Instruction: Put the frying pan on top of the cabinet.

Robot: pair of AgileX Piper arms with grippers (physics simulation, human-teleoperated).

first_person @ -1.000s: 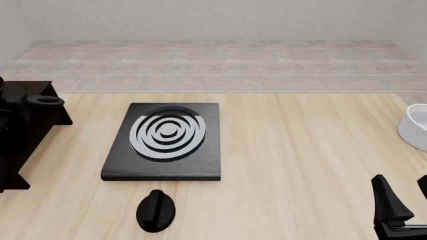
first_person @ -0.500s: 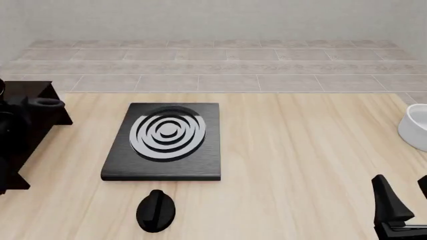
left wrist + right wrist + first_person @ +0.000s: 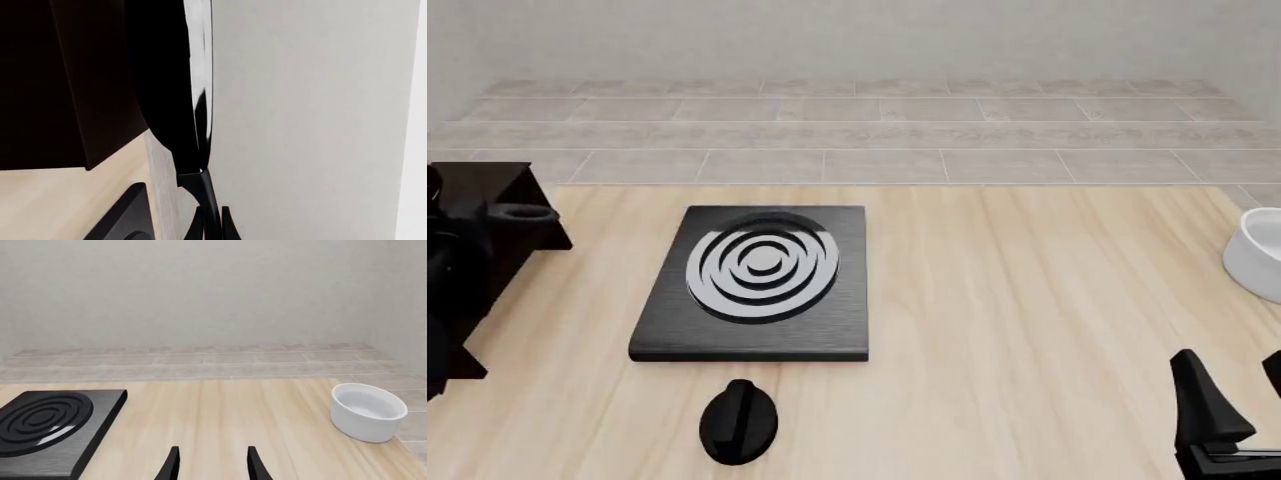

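The pan (image 3: 177, 100) is seen edge-on in the left wrist view, its black body and glossy rim filling the middle of the picture, with the thin handle (image 3: 208, 202) running down between the fingertips of the left gripper (image 3: 212, 224), which is clenched on that handle. The cabinet (image 3: 60, 85) lies just beside the pan, dark brown, with table visible below it. In the front view the cabinet (image 3: 487, 215) is at the table's far left edge, and dark shapes overlap it there; the pan cannot be told apart among them. The slab (image 3: 761, 280) with grey-white rings lies left of centre, a knob (image 3: 739, 422) just in front of it. The right gripper (image 3: 212, 465) is released, fingers apart above bare table, with a white bowl (image 3: 368, 412) near the right edge.
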